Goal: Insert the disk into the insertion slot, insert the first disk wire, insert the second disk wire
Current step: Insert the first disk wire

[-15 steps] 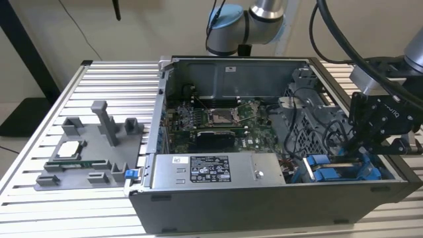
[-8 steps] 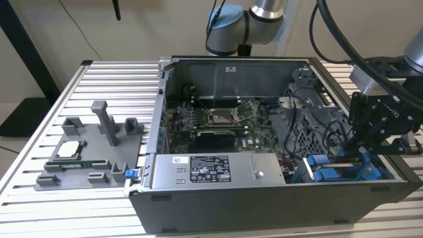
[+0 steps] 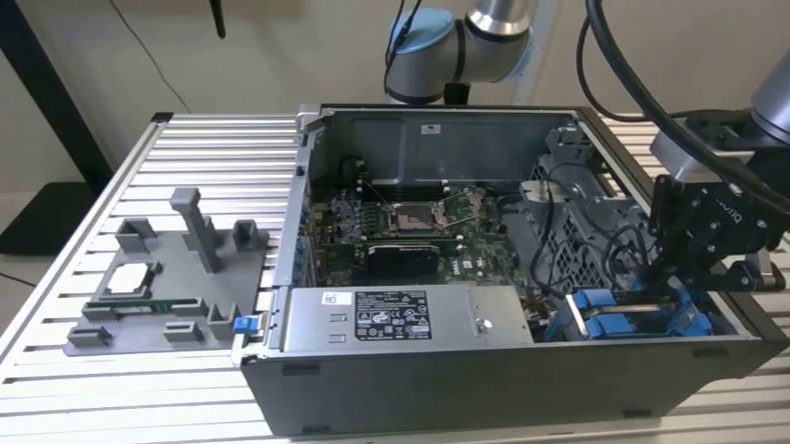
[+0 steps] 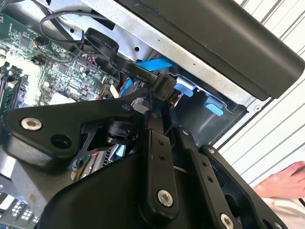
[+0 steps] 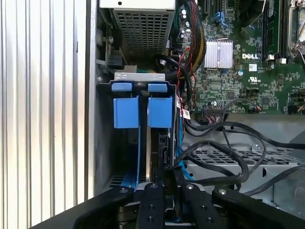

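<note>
Disk [image 5: 160, 112] in slot [image 5: 102, 143], claw [image 5: 169, 179] grips wire [image 4: 164, 87] (cramped)

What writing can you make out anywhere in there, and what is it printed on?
"DELL" can be quoted with confidence.
White label on the power-supply box: rows of fine print, too small to read.
Small white sticker on the case's back wall: too small to read.
Flat black cable: short white lettering, not surely readable.
Motherboard: white markings, "DELL" among them, most others too small to read reliably.
</note>
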You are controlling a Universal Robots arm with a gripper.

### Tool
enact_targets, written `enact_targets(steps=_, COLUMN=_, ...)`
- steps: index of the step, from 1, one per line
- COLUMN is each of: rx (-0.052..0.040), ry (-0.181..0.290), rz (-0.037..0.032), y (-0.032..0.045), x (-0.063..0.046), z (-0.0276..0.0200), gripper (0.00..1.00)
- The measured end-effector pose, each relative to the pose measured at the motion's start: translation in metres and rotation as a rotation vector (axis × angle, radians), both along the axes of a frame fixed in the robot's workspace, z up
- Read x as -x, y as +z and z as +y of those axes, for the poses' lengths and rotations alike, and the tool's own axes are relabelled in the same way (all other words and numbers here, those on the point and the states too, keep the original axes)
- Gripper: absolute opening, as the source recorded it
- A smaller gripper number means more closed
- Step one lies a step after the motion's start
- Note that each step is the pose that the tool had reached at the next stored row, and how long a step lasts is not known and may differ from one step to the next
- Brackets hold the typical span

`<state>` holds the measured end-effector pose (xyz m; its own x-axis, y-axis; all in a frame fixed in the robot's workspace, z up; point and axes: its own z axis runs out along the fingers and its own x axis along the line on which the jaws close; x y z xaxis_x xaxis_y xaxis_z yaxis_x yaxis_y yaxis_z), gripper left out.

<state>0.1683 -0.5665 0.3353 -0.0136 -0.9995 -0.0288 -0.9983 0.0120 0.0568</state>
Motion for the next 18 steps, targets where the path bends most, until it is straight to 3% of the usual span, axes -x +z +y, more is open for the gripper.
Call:
enact_targets(steps=6, rx=-0.0009, ry=0.000, rz=0.0001, y=-0.0042, x=0.000, z=0.0001, gripper=0.00)
enact_targets(steps=7, rx=-0.0011, ry=0.000, rz=0.0001, y=-0.0044, x=0.000, z=0.0000, gripper=1.00)
enact_targets(steps=9, rx=-0.0015, ry=0.000, rz=0.0001, y=-0.0013, x=0.000, z=-0.0001, gripper=1.00)
enact_targets(steps=14, rx=-0.0002, ry=0.000, rz=0.0001, y=0.0213, x=0.000, z=0.0000, gripper=1.00)
enact_targets(steps=18, rx=-0.0001, ry=0.000, rz=0.0001, y=0.0343, x=0.000, z=0.0005, gripper=1.00)
